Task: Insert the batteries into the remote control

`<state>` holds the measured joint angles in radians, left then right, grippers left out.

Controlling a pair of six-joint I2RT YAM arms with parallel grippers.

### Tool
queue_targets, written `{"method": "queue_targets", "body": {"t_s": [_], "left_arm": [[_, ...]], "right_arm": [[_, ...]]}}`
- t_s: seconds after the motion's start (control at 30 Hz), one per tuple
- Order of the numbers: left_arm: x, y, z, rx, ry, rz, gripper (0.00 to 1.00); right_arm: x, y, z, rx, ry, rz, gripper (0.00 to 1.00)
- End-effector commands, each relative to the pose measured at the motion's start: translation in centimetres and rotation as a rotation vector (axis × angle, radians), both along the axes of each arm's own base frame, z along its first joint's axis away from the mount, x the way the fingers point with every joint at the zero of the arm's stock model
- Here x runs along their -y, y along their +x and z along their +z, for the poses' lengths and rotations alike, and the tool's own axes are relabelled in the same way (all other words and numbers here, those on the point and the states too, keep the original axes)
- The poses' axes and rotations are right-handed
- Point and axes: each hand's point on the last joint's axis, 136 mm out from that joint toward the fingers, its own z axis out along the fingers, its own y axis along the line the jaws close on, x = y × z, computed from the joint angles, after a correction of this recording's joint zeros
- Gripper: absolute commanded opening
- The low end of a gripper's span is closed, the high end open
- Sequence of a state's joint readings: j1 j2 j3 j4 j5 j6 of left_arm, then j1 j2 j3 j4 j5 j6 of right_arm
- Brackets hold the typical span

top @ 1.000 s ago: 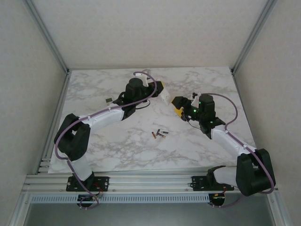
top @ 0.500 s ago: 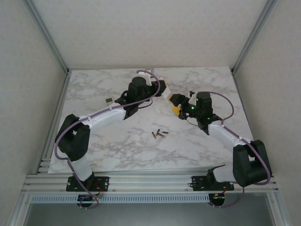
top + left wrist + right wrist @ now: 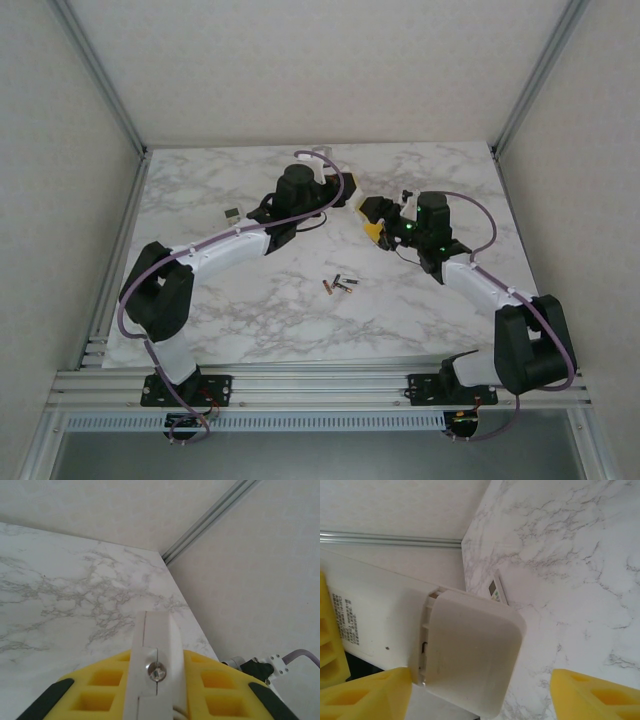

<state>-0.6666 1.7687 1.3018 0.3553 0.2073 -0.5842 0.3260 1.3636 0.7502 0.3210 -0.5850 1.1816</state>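
At the far middle of the table [image 3: 450, 175], my left claw [image 3: 156, 672] is clenched on the white remote [image 3: 375, 605], holding it on edge above the marble. Change over the last second: both arms have barely moved, and the two had already met. The right claw [image 3: 480, 682] is released, its yellow fingers [image 3: 592, 695] spread to either side of the remote's back cover [image 3: 470, 655]. One finger sits close by the cover's corner and the other is well clear, so no grip yet. The cover looks slightly lifted or slid along its seam, though I cannot tell whether it is unlatched. My read: this is the cover-removal step, and loading has not begun. The batteries [image 3: 338, 286] lie in a loose cluster on the table, nearer to me than both claws and untouched. A small gadget with a screen [image 3: 231, 213] rests far left, out of play. Risk: a squeeze landing on the body rather than the cover.
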Motion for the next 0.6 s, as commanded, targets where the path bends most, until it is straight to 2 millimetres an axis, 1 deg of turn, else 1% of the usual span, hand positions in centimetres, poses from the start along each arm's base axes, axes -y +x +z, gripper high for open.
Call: {"method": "queue_targets", "body": {"t_s": [0.0, 0.07, 0.17, 0.23, 0.4, 0.57], "left_arm": [[0.6, 0.0, 2.7, 0.059, -0.031, -0.010, 0.00], [0.6, 0.0, 3.0, 0.062, -0.035, -0.009, 0.00], [0.7, 0.0, 3.3, 0.065, -0.042, -0.012, 0.00], [0.8, 0.1, 3.4, 0.066, -0.043, -0.012, 0.00], [0.7, 0.0, 3.8, 0.072, -0.049, -0.009, 0.00], [0.5, 0.0, 3.7, 0.074, -0.041, -0.003, 0.00]], "right_arm": [[-0.7, 0.2, 0.5, 0.012, 0.018, 0.022, 0.61], [-0.7, 0.1, 0.1, 0.007, 0.014, 0.022, 0.56], [-0.6, -0.1, -0.3, -0.004, 0.003, 0.024, 0.52], [-0.5, -0.2, -1.0, -0.022, -0.008, 0.023, 0.50], [-0.4, -0.5, -2.8, -0.065, -0.022, 0.026, 0.46], [-0.4, -0.7, -3.6, -0.083, -0.026, 0.030, 0.42]]}}
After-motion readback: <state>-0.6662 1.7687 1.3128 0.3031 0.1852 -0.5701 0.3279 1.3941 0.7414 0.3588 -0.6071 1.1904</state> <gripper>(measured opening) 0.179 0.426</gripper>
